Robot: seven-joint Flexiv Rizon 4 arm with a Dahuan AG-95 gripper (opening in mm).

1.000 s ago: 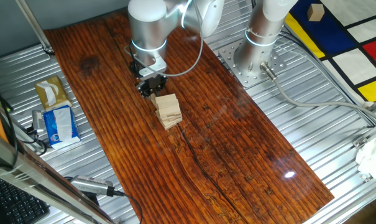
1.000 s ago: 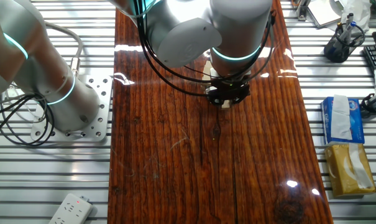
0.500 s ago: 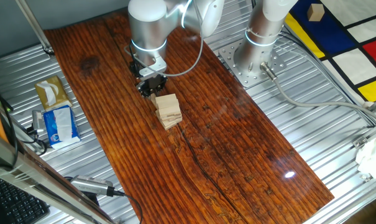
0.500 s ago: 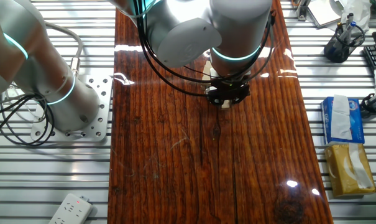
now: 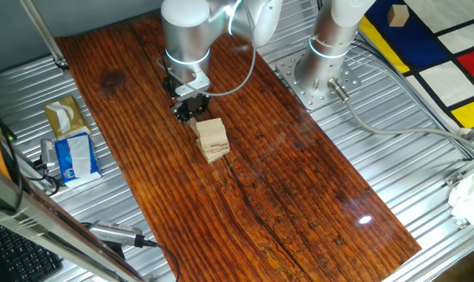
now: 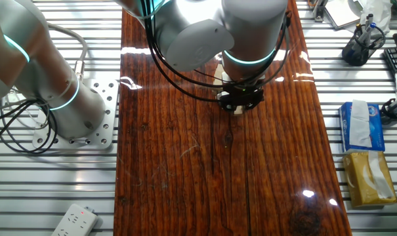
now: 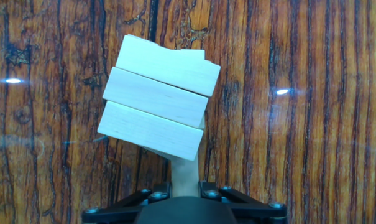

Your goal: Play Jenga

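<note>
On wooden table (image 5: 299, 172), Jenga (image 7: 158, 96) top blocks lie crosswise; gripper (image 7: 183, 186) clamps protruding block.

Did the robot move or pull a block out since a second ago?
Nothing visibly changed. The gripper still sits low beside the Jenga tower, its fingers on either side of one block that sticks out of the stack, and the tower stands in the same spot on the wooden table.
</note>
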